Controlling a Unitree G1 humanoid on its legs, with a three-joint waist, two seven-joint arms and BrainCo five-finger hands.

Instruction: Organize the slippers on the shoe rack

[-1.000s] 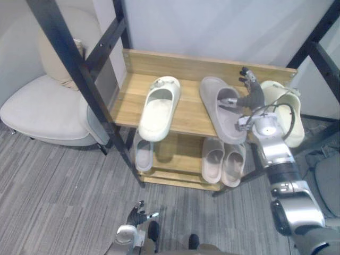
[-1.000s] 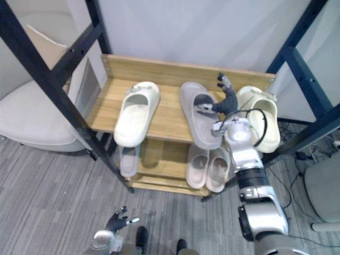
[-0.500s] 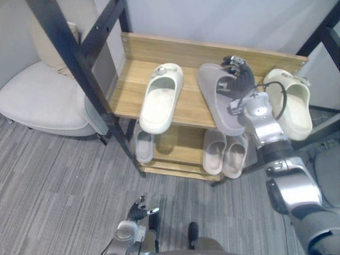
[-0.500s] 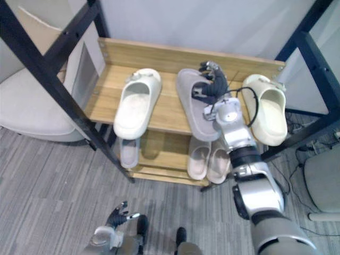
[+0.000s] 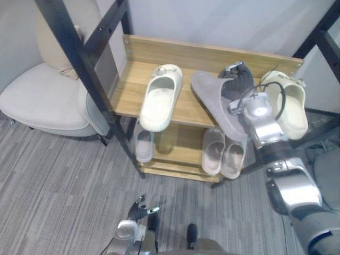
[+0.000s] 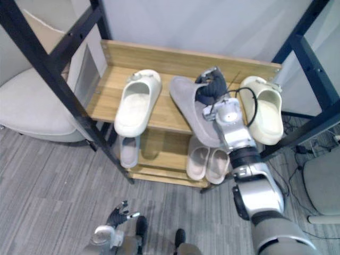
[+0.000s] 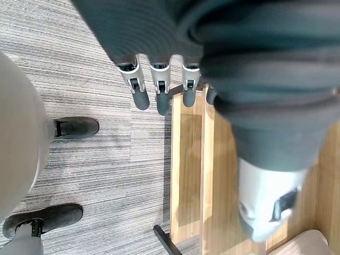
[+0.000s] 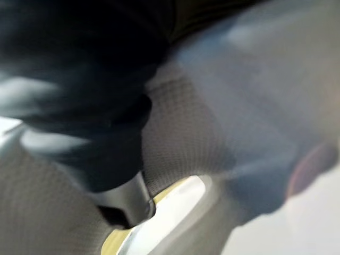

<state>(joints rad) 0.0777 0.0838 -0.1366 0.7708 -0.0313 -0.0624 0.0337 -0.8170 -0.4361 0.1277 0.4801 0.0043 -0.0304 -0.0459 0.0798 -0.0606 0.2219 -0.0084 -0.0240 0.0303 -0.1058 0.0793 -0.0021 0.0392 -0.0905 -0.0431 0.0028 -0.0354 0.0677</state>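
Observation:
A grey slipper (image 5: 212,103) lies tilted on the top shelf (image 5: 133,90) of the wooden shoe rack. My right hand (image 5: 240,85) is shut on its strap, fingers curled over the raised band. Close up in the right wrist view, the slipper's textured grey surface (image 8: 175,133) sits against my fingers (image 8: 122,191). A white slipper (image 5: 159,98) rests left of it, hanging over the shelf's front edge. A cream slipper (image 5: 289,103) sits at the right end. My left hand (image 5: 139,204) hangs low near the floor, open, with its fingers (image 7: 156,90) straight.
A pale pair of slippers (image 5: 223,154) and a single small slipper (image 5: 143,146) sit on the lower shelf. A black metal frame (image 5: 79,69) slants across the rack's left side. A white armchair (image 5: 42,101) stands to the left on the grey carpet.
My right hand has curled shut round the grey slipper's strap. The slipper has tipped, and its far end has swung a little to the left.

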